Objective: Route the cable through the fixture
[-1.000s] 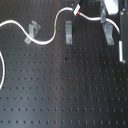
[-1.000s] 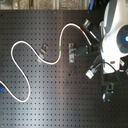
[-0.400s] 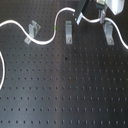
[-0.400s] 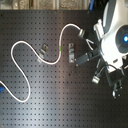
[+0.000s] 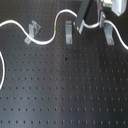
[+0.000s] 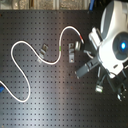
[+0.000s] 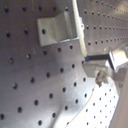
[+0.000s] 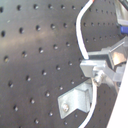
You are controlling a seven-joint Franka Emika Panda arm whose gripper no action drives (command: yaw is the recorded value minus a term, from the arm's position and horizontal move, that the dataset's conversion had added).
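The cable [image 5: 59,20] gripped partway along by the tool [image 8: 100,75], fingers closed on it, upper right of both exterior views, near the fixture [image 5: 68,31], presumably for threading.

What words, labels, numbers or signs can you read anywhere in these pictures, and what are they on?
None can be read in any view.
The cable bears only a green band and a red band, no lettering.
The grey clips, the black perforated board and the robot's white housing show no print; its blue light is not a sign.
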